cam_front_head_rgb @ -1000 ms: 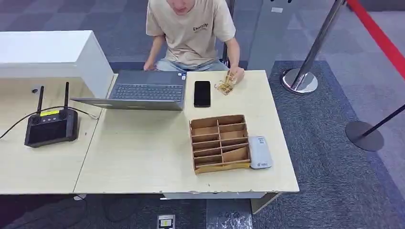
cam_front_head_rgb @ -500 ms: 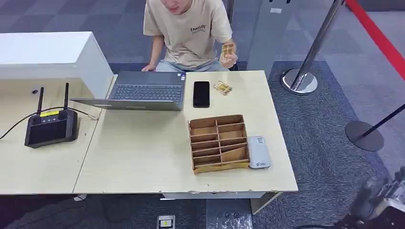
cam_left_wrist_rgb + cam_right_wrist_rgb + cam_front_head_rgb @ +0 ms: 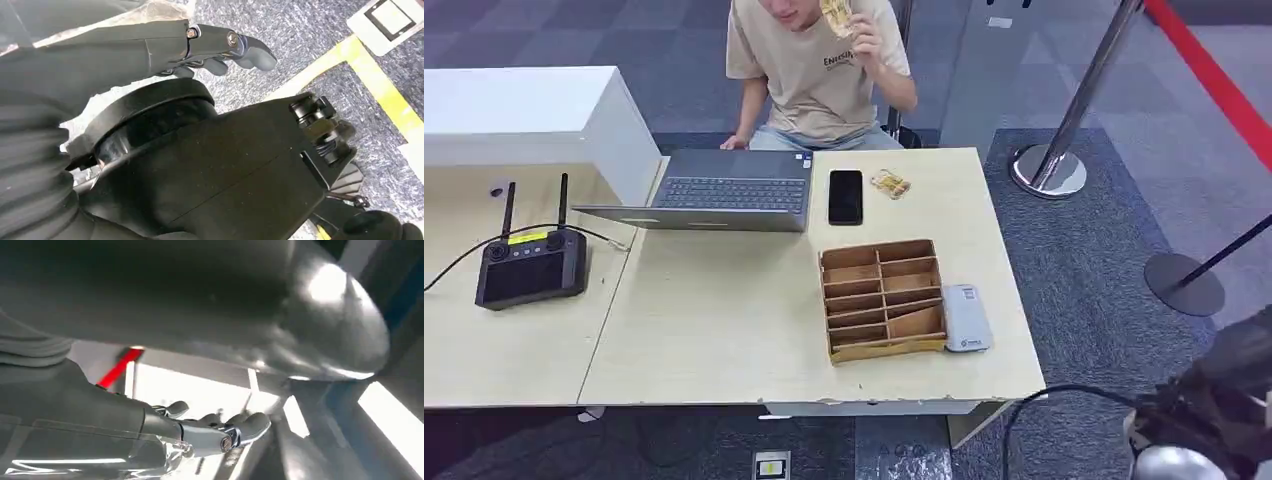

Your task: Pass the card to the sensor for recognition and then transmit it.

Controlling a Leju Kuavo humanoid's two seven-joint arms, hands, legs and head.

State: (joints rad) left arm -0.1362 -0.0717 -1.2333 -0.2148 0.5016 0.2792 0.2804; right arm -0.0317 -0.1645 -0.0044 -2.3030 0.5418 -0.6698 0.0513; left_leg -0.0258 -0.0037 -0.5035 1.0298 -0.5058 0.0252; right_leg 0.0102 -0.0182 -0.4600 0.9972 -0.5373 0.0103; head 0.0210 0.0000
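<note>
A person seated behind the table holds a yellowish card (image 3: 838, 16) raised near their head. A few more cards (image 3: 890, 183) lie on the table beside a black phone (image 3: 846, 196). The white card sensor (image 3: 966, 318) lies flat at the right side of a cardboard organiser (image 3: 884, 298). My right arm (image 3: 1219, 405) shows at the lower right, off the table and well short of the sensor. My right hand (image 3: 215, 432) has its fingers apart and holds nothing. My left hand (image 3: 220, 45) hangs over the carpet, fingers loosely extended and empty.
An open laptop (image 3: 724, 190) sits before the person, and a black controller with antennas (image 3: 531, 265) lies on the left table. A white cabinet (image 3: 524, 110) stands at the back left. Stanchion bases (image 3: 1049, 170) (image 3: 1186, 285) stand on the carpet to the right.
The person took a card from the pile on the table and raised it up near their head. My right arm has come up into view at the lower right.
</note>
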